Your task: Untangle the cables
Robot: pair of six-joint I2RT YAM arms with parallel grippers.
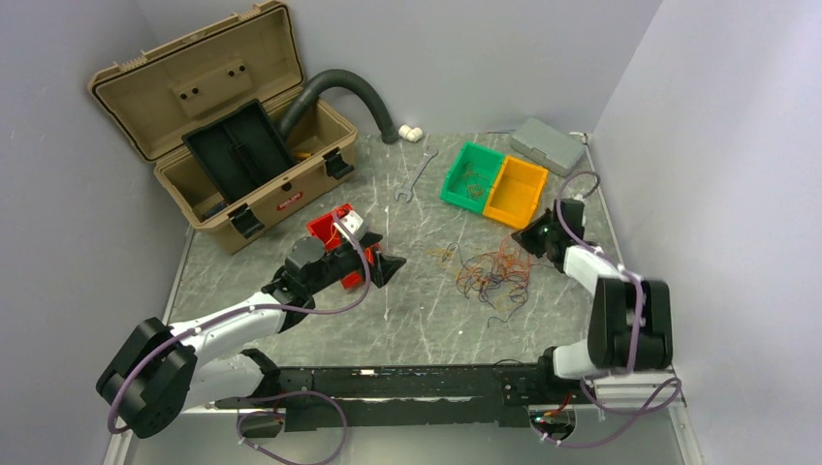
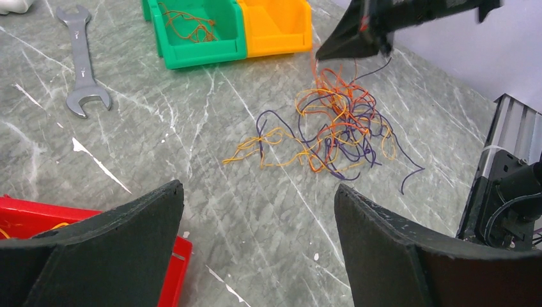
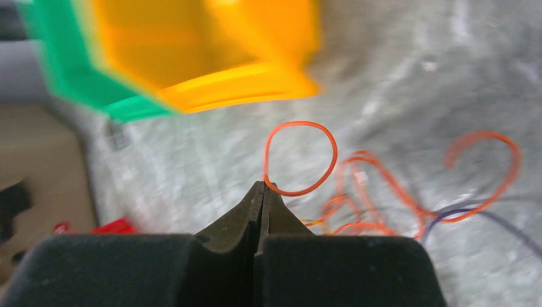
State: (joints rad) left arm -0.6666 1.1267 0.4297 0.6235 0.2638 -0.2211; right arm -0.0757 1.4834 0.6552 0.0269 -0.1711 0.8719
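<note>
- Right wrist view: my right gripper pinches the thin tangled orange cables; left gripper wide.
- Beyond: green plastic bin, orange plastic bin; grey marbled table.

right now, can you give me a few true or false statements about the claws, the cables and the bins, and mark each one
1. The right claw is shut on an orange strand of the cables. True.
2. The left claw grips the wrench. False: it is open and empty, and the wrench lies on the table beside the green bin.
3. The green bin holds some orange wires. True.
4. The toolbox is closed. False: its lid stands open.
</note>
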